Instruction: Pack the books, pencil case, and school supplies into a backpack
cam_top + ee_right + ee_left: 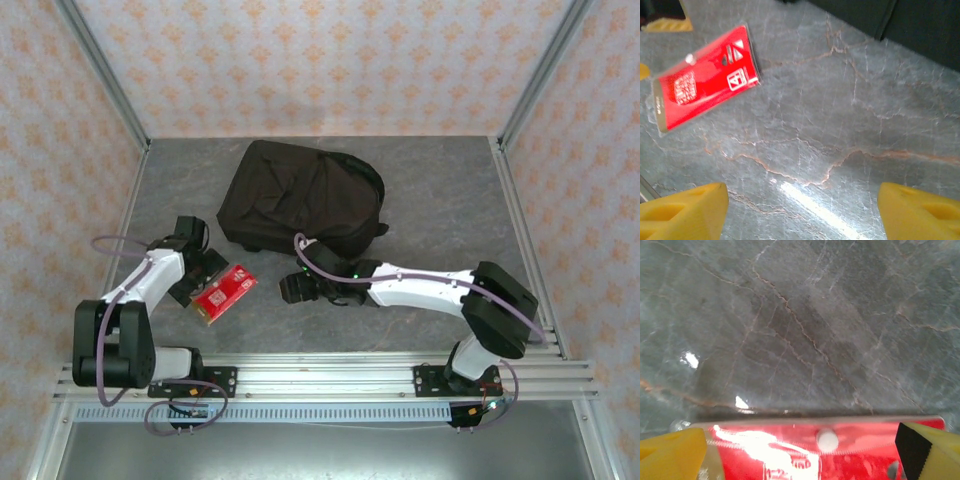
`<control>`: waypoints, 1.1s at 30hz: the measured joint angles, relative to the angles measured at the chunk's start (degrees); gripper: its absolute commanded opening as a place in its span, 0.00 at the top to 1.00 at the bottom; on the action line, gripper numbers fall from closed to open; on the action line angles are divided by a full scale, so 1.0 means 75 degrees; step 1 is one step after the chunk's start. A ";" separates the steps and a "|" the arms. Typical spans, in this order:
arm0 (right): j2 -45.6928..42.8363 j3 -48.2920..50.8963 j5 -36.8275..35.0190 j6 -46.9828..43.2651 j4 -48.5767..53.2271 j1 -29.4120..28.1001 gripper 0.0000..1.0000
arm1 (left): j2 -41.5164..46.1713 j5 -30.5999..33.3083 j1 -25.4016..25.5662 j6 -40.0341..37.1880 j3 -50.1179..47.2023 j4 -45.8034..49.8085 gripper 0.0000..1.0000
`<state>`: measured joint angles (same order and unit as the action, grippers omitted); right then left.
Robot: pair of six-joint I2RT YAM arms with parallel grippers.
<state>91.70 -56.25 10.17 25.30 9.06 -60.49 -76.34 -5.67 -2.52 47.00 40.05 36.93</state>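
Red packet [222, 291], near-left of table [440, 190]: left gripper [800, 454] jaws wide open, flanking it; would close squarely along its length. Right gripper [800, 207] open, empty, beside backpack [300, 195].

Overhead view: bright, even, soft light with no hard shadows. The backpack [300, 195] reads as a near-featureless black mass at centre.

Left wrist view: strong white glare on the red packet [850, 456] along the bottom edge washes out its print. Two small bright spots on the table [800, 315], lower left. Yellow fingers [670, 455] in the bottom corners are soft and out of focus.

Right wrist view: glare streak at low centre — slight blur overall.
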 measured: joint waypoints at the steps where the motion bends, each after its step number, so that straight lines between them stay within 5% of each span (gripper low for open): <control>1: 0.0032 0.0064 0.0052 0.0000 -0.0041 0.0000 0.22 | -0.0114 -0.0023 -0.0017 0.0012 -0.0082 -0.0181 0.01; 12: 0.0178 0.0318 0.0251 -0.0006 -0.0344 0.0000 0.21 | 0.0347 -0.0312 -0.0050 0.0064 -0.0895 -0.1102 0.03; 20: 0.0866 0.0082 0.0595 0.0154 -0.0379 0.0041 0.22 | 0.0621 0.0157 0.0595 -0.0227 -0.1323 -0.1478 0.04; 33: 0.2541 -0.0822 0.2669 0.2725 -0.2355 0.0743 0.33 | 0.1349 0.0265 0.0688 -0.0361 -0.1833 -0.1856 0.05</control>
<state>110.76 -62.41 30.20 45.74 -8.60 -54.92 -66.22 -3.68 2.63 44.29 26.30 23.00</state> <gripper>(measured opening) 0.696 0.951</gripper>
